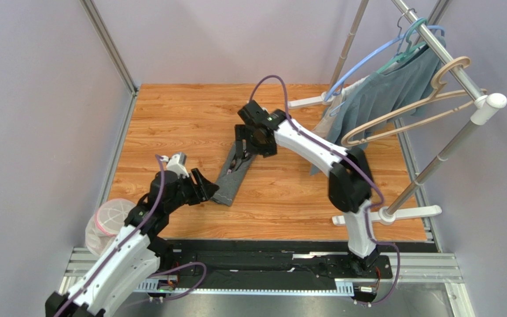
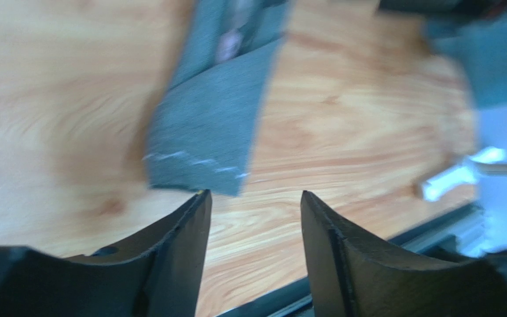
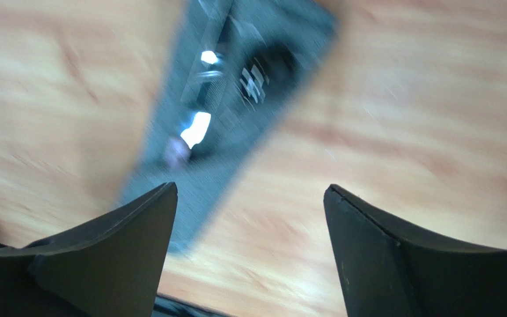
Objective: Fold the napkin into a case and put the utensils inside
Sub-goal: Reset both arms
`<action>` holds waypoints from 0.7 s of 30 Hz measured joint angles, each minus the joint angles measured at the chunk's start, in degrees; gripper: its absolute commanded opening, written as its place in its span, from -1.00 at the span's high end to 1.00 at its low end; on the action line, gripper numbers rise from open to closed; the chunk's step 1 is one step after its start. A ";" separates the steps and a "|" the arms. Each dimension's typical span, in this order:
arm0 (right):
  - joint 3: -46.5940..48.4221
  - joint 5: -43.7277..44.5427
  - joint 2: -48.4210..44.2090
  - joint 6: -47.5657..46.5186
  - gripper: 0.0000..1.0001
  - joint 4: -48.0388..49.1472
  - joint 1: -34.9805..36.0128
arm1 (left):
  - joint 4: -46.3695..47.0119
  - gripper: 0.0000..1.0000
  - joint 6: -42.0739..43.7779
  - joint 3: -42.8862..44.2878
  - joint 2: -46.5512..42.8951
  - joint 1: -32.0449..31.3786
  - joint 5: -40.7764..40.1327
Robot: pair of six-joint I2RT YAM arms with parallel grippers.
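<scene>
The napkin lies folded as a narrow dark grey case [image 1: 231,181] on the wooden table, running diagonally. In the left wrist view its near end with pale stitching [image 2: 206,129] lies just beyond my fingertips. In the right wrist view the case [image 3: 220,155] shows blurred, with the shiny knife [image 3: 198,127] and the black spoon [image 3: 266,69] lying in its open upper part. My left gripper [image 1: 208,189] [image 2: 256,197] is open and empty at the case's lower end. My right gripper [image 1: 243,157] [image 3: 249,191] is open and empty over the upper end.
A clothes rack with a teal-grey garment [image 1: 382,99] and hangers [image 1: 401,112] stands at the right; its white base [image 1: 388,212] rests on the table. A clear bag with a white object [image 1: 107,221] sits off the table's left front corner. Metal frame posts border the table.
</scene>
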 measured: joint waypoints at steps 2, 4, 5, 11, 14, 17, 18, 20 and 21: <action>-10.64 2.38 -9.11 -3.28 -0.88 1.53 1.22 | 1.36 -0.34 1.77 0.57 -5.55 0.00 3.17; -21.09 2.80 -18.97 -5.31 -0.93 3.98 2.51 | 4.37 -0.36 2.82 0.76 -9.29 0.00 7.08; -26.99 2.60 -24.59 -6.12 -0.94 7.13 3.17 | 6.86 -0.36 3.15 0.85 -9.88 0.00 9.27; -55.32 -0.72 -56.22 -6.82 -1.00 18.93 5.20 | 19.85 -0.37 5.46 1.38 -4.15 -6.60 18.60; -66.14 -3.19 -71.63 -4.92 -1.00 23.82 5.64 | 24.20 -0.38 6.64 1.40 -3.21 -13.05 20.70; -73.99 -3.78 -85.15 -2.69 -1.00 26.53 5.84 | 30.97 -0.39 6.62 1.16 -5.42 -17.14 23.02; -76.02 -3.80 -89.15 -1.92 -1.00 26.97 5.84 | 32.65 -0.40 6.60 1.09 -6.34 -17.75 23.45; -80.15 -3.78 -97.90 -0.26 -1.00 28.30 5.84 | 35.78 -0.40 6.58 1.07 -8.33 -19.21 24.06; -81.42 -3.63 -100.91 0.46 -1.00 28.83 5.84 | 37.07 -0.40 6.58 1.07 -9.38 -19.76 24.33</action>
